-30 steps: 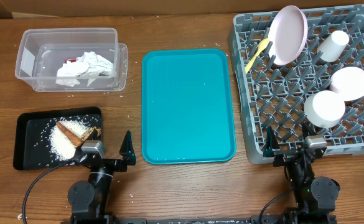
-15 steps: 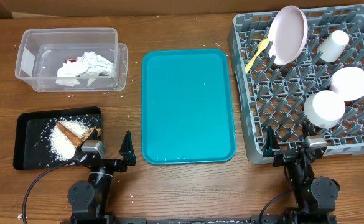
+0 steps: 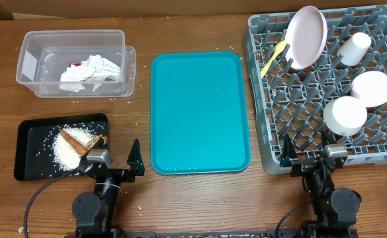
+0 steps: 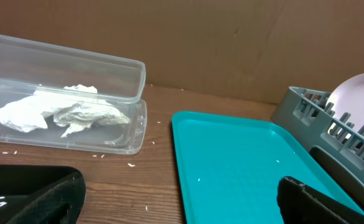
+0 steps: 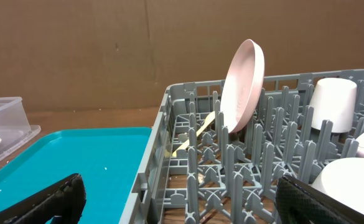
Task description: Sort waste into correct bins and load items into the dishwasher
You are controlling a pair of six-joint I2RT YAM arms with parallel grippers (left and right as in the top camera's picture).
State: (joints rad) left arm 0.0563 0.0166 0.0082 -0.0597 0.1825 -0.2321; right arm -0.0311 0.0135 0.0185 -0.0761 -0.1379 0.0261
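Observation:
The grey dish rack [image 3: 266, 99] stands at the right and holds the pink plate [image 3: 307, 36] upright, the yellow spoon [image 3: 274, 58], the white cup [image 3: 355, 47], the pink bowl [image 3: 372, 88] and the whitish bowl [image 3: 344, 116]. The clear tub [image 3: 31, 63] at the far left holds the white napkin [image 3: 90, 71] and a dark-red wrapper [image 3: 75, 65]. The black tray [image 3: 28, 142] holds rice [image 3: 71, 149], the carrot-like stick [image 3: 69, 141] and a brown chunk [image 3: 95, 141]. My left gripper [image 3: 112, 165] and right gripper [image 3: 309, 157] are open and empty at the front edge.
The teal serving tray [image 3: 200, 112] lies in the middle, bare except for a few white specks. Stray rice grains [image 4: 132, 165] lie on the wooden table near the tub. A brown cardboard wall stands behind the table.

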